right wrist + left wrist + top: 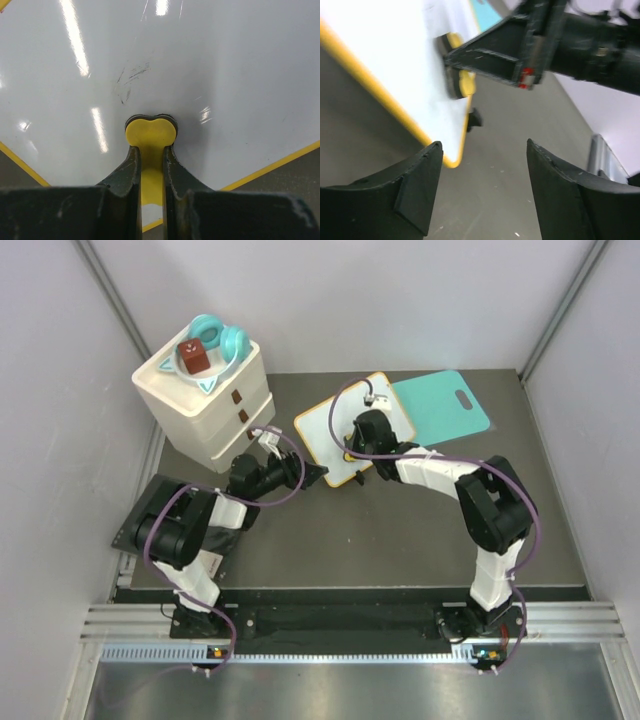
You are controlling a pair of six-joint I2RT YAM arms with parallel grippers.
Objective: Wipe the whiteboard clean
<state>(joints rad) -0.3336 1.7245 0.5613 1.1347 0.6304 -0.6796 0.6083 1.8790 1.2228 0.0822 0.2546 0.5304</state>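
The whiteboard (322,432) stands raised off the dark table, white with a yellow-orange frame. My right gripper (352,448) is shut on a yellow eraser (150,132) and presses it on the board's surface (225,75). Faint black smudges (130,80) lie just beyond the eraser. My left gripper (316,475) is open and empty, well above the table at the board's near-left corner (451,161). The left wrist view shows the eraser (463,82) on the board (395,60), held by the right fingers (490,55), and a black foot (474,119).
A teal cutting board (440,403) with a handle hole lies right of the whiteboard, partly under it. A cream drawer unit (205,405) stands at the back left with teal headphones (225,340) and a brown block (193,357) on top.
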